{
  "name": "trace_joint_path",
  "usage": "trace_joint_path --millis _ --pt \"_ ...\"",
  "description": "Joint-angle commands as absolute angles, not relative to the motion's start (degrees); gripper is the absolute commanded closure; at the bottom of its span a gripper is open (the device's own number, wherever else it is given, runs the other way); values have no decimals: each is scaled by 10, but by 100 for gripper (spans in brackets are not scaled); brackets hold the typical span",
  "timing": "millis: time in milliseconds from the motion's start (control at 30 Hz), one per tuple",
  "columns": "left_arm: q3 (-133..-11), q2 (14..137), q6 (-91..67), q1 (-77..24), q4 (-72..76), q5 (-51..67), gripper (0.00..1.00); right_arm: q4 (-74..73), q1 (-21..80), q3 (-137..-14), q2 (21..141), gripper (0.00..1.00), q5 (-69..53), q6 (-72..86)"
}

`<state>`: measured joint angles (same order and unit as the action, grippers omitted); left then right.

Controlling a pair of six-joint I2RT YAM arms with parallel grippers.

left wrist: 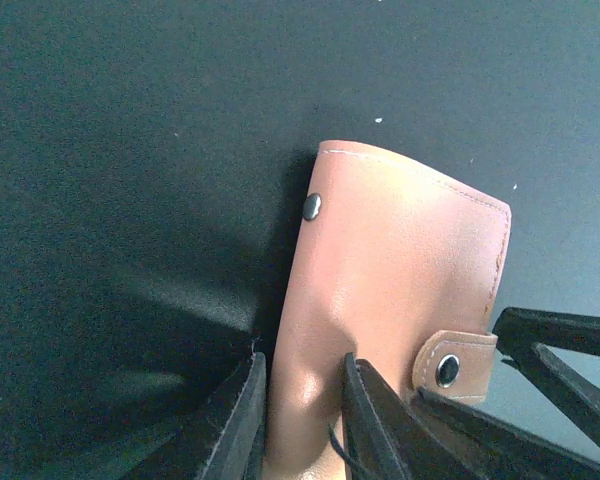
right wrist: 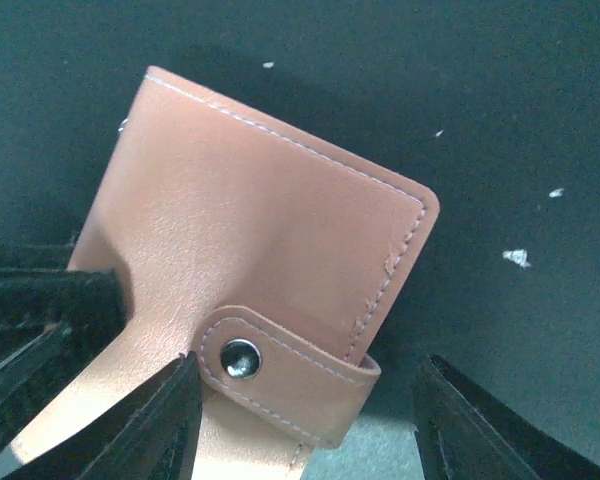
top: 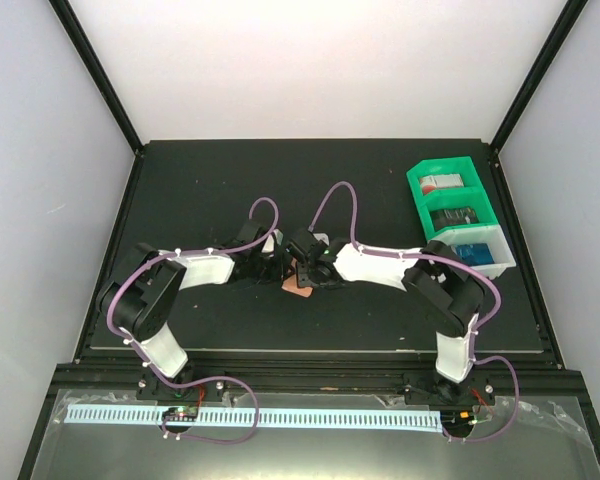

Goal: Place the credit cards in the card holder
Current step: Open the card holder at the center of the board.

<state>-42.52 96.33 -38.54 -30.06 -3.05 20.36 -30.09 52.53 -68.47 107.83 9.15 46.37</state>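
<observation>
Steadying the card holder [top: 298, 291] at the overhead view's centre, your left gripper [left wrist: 300, 365] pinches its near edge between narrow fingers [left wrist: 230, 425] while the right gripper [right wrist: 308, 362] stands wide astride the snap tab [right wrist: 280, 375] (likely to pop it open). The credit cards [top: 458, 215] wait well apart, in the green tray [top: 417, 195] at that view's upper right.

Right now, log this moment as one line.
left gripper: pinching card holder edge | right gripper: open, straddling fastened snap tab | credit cards: in tray
</observation>
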Motion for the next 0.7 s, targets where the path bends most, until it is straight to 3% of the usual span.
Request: trace_joint_path --millis 0,333,667 --pt "-384 997 -392 -304 -104 172 77 -309 529 -708 1100 41 148 482" --pt "-364 1002 -404 -305 -94 158 86 -318 532 -725 1126 41 210 495" --pt "-338 1003 -412 -304 -72 133 95 -369 532 -729 1092 48 296 529"
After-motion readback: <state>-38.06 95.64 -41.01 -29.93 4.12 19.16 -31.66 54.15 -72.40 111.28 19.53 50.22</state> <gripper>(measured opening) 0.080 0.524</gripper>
